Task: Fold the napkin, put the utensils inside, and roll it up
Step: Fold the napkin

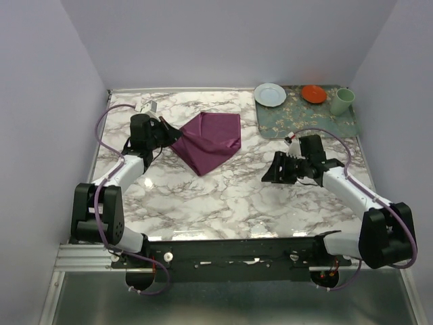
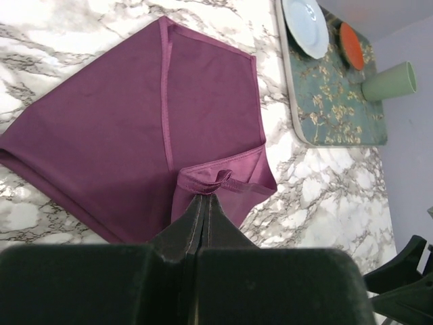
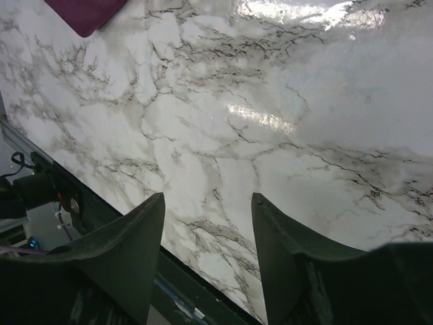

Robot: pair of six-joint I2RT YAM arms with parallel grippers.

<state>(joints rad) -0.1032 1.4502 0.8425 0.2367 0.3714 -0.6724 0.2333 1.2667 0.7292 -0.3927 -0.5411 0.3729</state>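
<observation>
The fold is the step in hand. The left gripper (image 1: 172, 135) is clamped on the left edge of the plum-purple napkin (image 1: 211, 141). The napkin lies loosely doubled on the marble table (image 1: 223, 203), left of centre and toward the far side. The right gripper (image 1: 272, 169) hovers over bare marble, well apart from the cloth, with its jaws spread and nothing between them.

The overhead view hides the pinch under the gripper body. The left wrist view shows it plainly: the fingers (image 2: 193, 220) are pressed together on a hemmed corner turned back over the main sheet. A stitched edge runs up the cloth beyond it.

The right wrist view shows only glossy marble between its spread fingers, with one corner of the napkin at the upper left and the table's near rail below.

The overhead view places both arms at once. It also shows the green floral mat (image 1: 308, 120) at the far right, carrying a pale blue plate (image 1: 270, 94), an orange-red dish (image 1: 314, 93) and a green cup (image 1: 342, 101).

The knife appears in no view, so I cannot tell where it lies.

The next move probably calls for carrying the pinched corner across and laying it flat on the opposite edge. The right gripper would likely need to hold the cloth down so it does not slide.
</observation>
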